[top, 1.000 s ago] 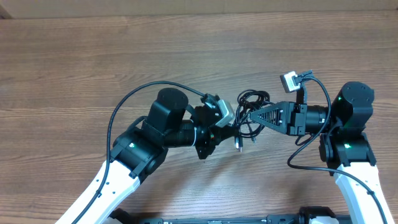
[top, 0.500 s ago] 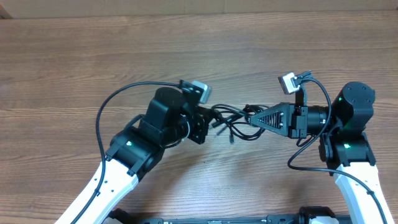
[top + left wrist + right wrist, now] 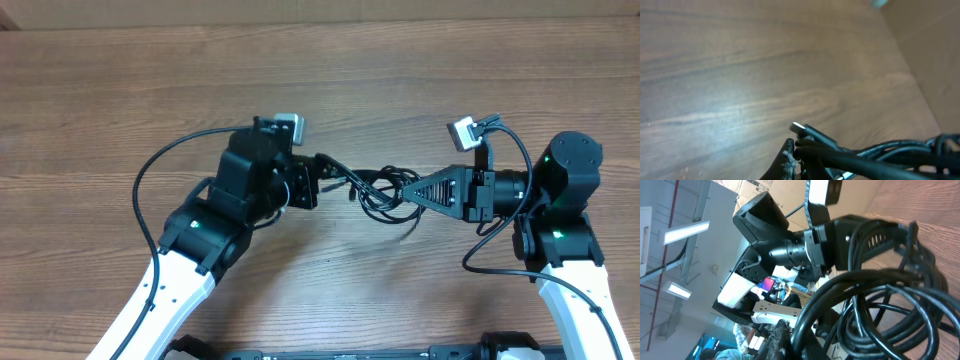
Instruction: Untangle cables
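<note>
Thin black knotted cables (image 3: 372, 192), centre frame above the brown wooden worktop (image 3: 120, 90), stretch between the left end effector (image 3: 316, 182) and right end effector (image 3: 407, 190), both clamped tight on them; a hard pull apart could cinch the tangle tighter.

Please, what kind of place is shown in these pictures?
Probably a robotics lab or workshop, not a home. A left arm and a right arm work over a wood-grain table with black cables between them. The right wrist view shows strip lights on a high ceiling and cardboard boxes.
</note>
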Available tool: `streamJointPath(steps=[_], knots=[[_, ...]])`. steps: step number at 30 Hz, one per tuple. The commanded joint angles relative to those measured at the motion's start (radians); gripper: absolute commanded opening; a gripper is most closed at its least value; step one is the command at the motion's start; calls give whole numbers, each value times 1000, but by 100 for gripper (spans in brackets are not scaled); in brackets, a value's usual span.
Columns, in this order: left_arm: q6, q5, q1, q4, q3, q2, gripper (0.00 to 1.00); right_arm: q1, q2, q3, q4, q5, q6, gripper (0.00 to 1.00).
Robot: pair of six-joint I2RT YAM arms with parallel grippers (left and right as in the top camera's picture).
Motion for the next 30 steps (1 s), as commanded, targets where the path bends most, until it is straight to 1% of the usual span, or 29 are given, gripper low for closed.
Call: streamJointPath(steps=[1,6,11,12,13,17,20,22,25,28,30], knots=[[-32,-84,29,38,14,11,4,-2,-8,21,13,-48,-6,4],[-32,-87,30,90,14,11,4,-2,-8,21,13,-48,-6,4],[-31,-103,30,97,14,10,4,-2,-8,21,13,-48,-6,4],[-14,-108,31,102,14,10,4,-2,-8,21,13,-48,-6,4],[5,-125,33,108,14,10,4,-2,-8,21,12,-48,-6,4],[8,-235,71,134,14,10,4,11,-8,21,13,-48,-6,4],[10,-252,113,171,14,10,4,27,-8,21,13,-48,-10,4],[23,-231,139,203,14,10,4,37,-8,21,13,-48,-14,4],[71,-155,148,232,14,10,4,38,-8,21,13,-48,-20,4],[101,-49,148,235,14,10,4,38,-8,21,13,-48,-34,4],[144,32,148,234,14,10,4,37,-7,21,13,-48,-37,4]])
